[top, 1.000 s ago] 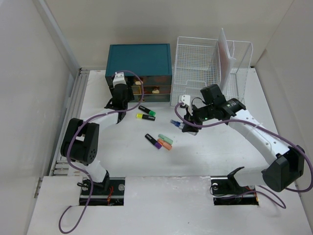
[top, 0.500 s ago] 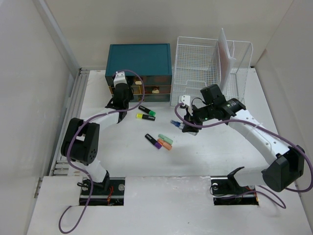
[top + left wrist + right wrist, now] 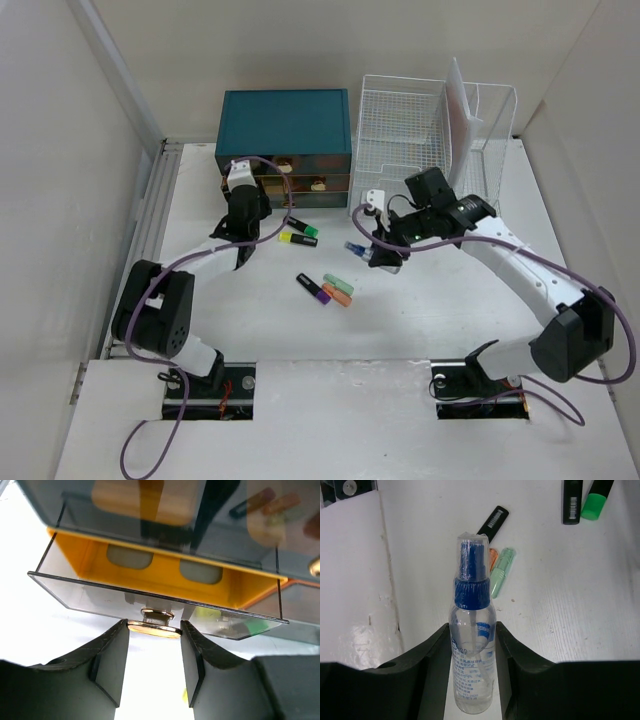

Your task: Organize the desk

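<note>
Across the matte-white bench (image 3: 450, 310), which spreads out in front of the teal drawer chest with gold knobs (image 3: 285, 122), the tidying looks barely begun. 5 pens lie loose: a green-tipped black highlighter (image 3: 301, 227) and a yellow-tipped black highlighter (image 3: 297, 238) close in front of the chest, and a purple-tipped black marker (image 3: 313, 287), an orange marker (image 3: 337, 295) and a mint-green marker (image 3: 340, 283) farther out from it. None is stowed, so most of the job seems left.

At the chest's left front, the left jaws are partly open, their pads pressed to both sides of a flat gold knob (image 3: 154, 628) on a clear-fronted drawer with an orange tray (image 3: 150, 572), which stands a little way out of the chest. Right of the chest's front, the right jaws are partly open and clamp the body of a clear spray bottle with a blue cap (image 3: 472, 645).
</note>
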{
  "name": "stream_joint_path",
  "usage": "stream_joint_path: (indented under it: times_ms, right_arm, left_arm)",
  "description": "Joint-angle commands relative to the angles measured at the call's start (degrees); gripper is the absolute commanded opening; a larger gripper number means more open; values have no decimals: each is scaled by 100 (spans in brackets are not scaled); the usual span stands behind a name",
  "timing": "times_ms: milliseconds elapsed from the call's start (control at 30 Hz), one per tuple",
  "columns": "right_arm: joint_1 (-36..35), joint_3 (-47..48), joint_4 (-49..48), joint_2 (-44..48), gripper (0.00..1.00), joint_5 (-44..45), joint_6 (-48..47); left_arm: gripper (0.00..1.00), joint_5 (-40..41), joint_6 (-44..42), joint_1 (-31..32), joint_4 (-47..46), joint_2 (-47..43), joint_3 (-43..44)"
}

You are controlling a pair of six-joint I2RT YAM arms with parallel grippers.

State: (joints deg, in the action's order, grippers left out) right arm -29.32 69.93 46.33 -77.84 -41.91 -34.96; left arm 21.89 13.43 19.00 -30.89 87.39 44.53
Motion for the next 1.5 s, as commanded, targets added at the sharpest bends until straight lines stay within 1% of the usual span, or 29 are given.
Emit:
stream_joint_path:
  times_ms: [0,100,133,200,233,267,467,567,600,667,700,833,1033,1133,1367,1467]
  right_arm:
    - [32,651,-150,-230,0,-247,121]
    - [32,1012,-307,-669,0,-247,253]
    - [32,1301,-308,-810,0,-300,314]
    - [32,1636,-370,-1293,0,-300,367]
    - [32,2003,-370,-1477,0,-352,367]
    - [-20,2198,-370,-1853,0,-353,428]
    - [-205,3629,-308,-3085,0,-494,700]
    - [-267,4097,-308,-3429,0,-494,754]
    - [-267,4429,-247,-3535,0,-494,754]
    - [-329,4791,-124,-3843,0,-494,807]
    - [-390,5158,-11,-3939,0,-494,807]
    - [-513,5872,131,-4466,0,-608,859]
    - [-619,6410,70,-4924,0,-1020,930]
    - [-619,6516,-150,-5109,0,-1275,1088]
    - [-619,6516,-835,-5294,0,-1399,1412]
    - [-619,6788,-985,-5452,0,-1399,1553]
  left_arm:
    - [9,228,203,-37,-242,-520,-199]
    - [9,167,352,-37,-181,-679,-366]
    - [9,167,353,-37,-180,-750,-366]
    - [9,105,432,-37,-58,-750,-419]
    - [9,44,502,15,4,-811,-419]
    - [9,-9,503,16,5,-864,-471]
    - [9,-193,784,77,189,-1031,-647]
    - [9,-194,889,130,189,-1111,-700]
    - [9,-194,889,130,189,-1163,-700]
    - [9,-247,942,130,189,-1216,-761]
    - [9,-247,942,130,189,-1216,-762]
    - [9,-247,995,130,242,-1339,-876]
    - [9,-299,995,183,242,-1339,-938]
    - [9,-299,995,183,294,-1269,-885]
    - [9,-299,942,183,295,-1094,-771]
    - [9,-299,942,235,347,-1093,-771]
